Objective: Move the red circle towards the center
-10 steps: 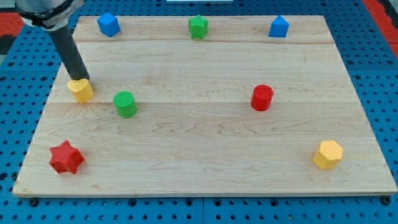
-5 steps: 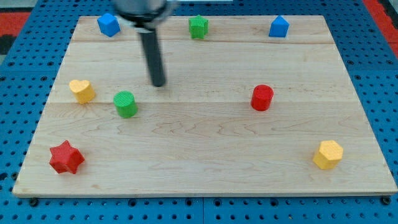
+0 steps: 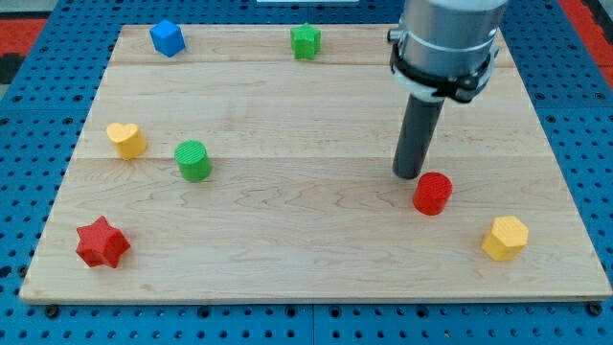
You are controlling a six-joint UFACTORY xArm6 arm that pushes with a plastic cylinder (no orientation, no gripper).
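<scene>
Near edge of counter (image 3: 316,287): red star (image 3: 102,241) at view's left, yellow hexagon (image 3: 505,237) at right. Red circle (image 3: 432,193) sits right of center, my tip (image 3: 410,176) touching it on its upper-left side. Risk: pushing from this side drives it away from center, toward the hexagon (tip should be on its right). Rod near vertical, no fingers fitted. Far edge: blue block (image 3: 167,37), green block (image 3: 306,40).
</scene>
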